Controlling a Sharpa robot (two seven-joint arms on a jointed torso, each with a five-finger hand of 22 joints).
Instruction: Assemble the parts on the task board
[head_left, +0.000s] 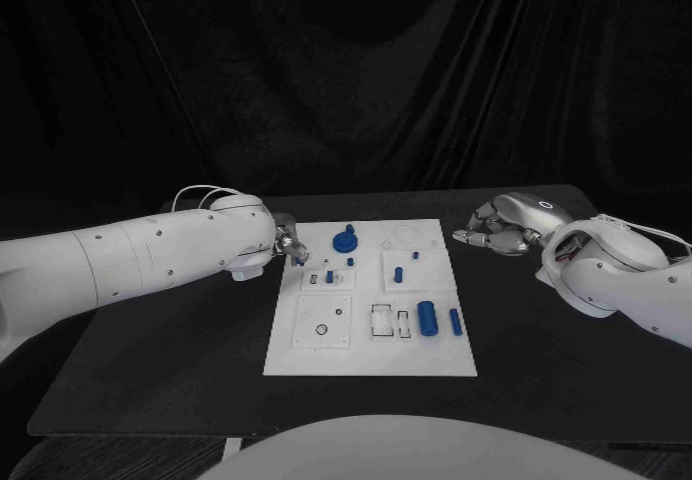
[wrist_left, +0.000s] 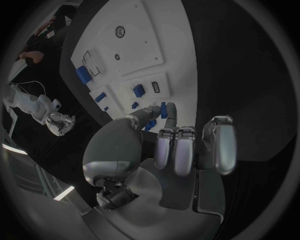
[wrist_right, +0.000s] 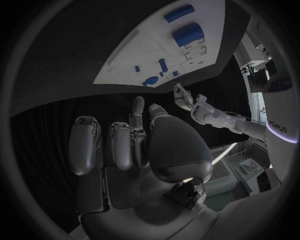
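White task board flat in the middle of the black counter, blue parts on it: a round knobbed part near the far left corner, a thick cylinder and a thin rod side by side toward the near right. Left hand at the board's far left edge, just beside the round part, fingers curled inward, whether pinching anything impossible to tell. Right hand off the board's far right corner above the counter, apart from all parts, fingers curled in with nothing in them.

White task board mid-table; blue parts on it.
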